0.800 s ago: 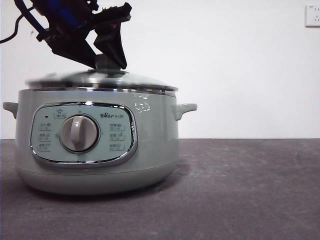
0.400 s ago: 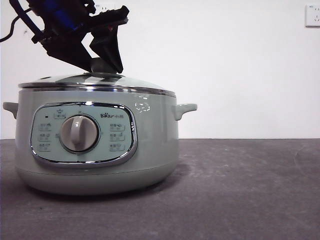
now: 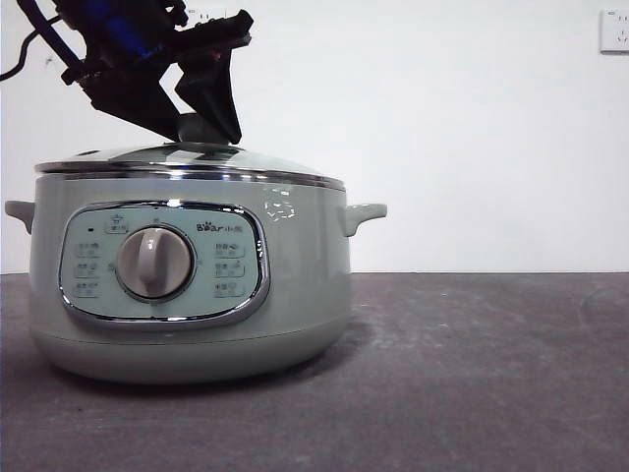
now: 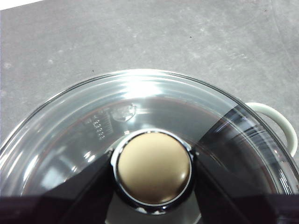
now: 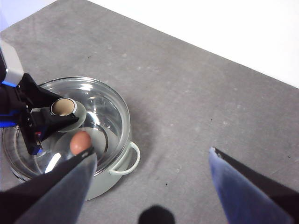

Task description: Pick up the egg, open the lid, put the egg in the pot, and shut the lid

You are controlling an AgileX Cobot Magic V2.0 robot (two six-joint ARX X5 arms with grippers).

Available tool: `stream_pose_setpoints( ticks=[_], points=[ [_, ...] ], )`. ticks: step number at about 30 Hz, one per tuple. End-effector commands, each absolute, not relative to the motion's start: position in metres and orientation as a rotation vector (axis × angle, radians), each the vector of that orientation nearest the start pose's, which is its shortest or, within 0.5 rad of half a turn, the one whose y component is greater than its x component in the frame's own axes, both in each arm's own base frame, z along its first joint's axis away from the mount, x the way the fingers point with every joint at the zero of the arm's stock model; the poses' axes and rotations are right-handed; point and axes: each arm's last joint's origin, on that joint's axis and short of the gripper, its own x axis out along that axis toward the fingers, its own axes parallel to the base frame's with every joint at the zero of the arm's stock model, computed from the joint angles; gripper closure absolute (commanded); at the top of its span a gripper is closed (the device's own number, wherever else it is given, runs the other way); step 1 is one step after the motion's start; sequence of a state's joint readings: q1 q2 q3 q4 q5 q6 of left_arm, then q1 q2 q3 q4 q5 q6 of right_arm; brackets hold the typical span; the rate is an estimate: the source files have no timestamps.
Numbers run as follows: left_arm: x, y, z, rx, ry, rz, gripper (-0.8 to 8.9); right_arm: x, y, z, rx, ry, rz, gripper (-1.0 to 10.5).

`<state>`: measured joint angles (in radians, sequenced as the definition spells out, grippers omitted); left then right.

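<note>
Lid seated level on pot, egg inside under the glass. Left gripper closed around knob; release gently, lift straight up. Right gripper wide open, empty.

The pot stands on the left part of the dark grey worktop, its control panel with the grey dial facing the camera and a small handle jutting from its right side. The lid sits level on the pot's rim, and the left tool, black with blue parts, comes down from the upper left with its two jaws set on either side of the lid's knob, touching it. Behind is a plain white wall with a socket plate at the top right corner.
</note>
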<state>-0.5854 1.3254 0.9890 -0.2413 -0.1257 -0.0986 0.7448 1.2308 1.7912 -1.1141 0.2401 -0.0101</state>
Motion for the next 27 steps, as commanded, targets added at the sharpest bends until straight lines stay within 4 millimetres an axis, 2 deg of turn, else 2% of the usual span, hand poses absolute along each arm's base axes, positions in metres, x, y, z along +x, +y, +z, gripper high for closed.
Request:
stream_pose_setpoints(
  ticks=[1,11,17,18,22,27],
  points=[
    [0.240,-0.156,0.279,0.116,0.599,-0.422,8.22,0.143,0.123,0.483,-0.261,0.488,0.488,5.4],
    [0.236,-0.154,0.272,0.133,0.686,-0.431,8.22,0.143,0.123,0.483,-0.260,0.489,0.490,5.4],
    [0.236,-0.154,0.273,0.127,0.675,-0.426,8.02,0.143,0.123,0.483,-0.254,0.492,0.489,5.4],
    [0.236,-0.154,0.274,0.127,0.671,-0.425,7.57,0.143,0.123,0.483,-0.254,0.492,0.489,5.4],
    [0.238,-0.155,0.276,0.119,0.643,-0.421,4.44,0.143,0.123,0.483,-0.255,0.494,0.489,5.4],
    [0.240,-0.156,0.284,0.097,0.567,-0.413,4.30,0.143,0.122,0.482,-0.261,0.507,0.488,5.4]
  ],
)
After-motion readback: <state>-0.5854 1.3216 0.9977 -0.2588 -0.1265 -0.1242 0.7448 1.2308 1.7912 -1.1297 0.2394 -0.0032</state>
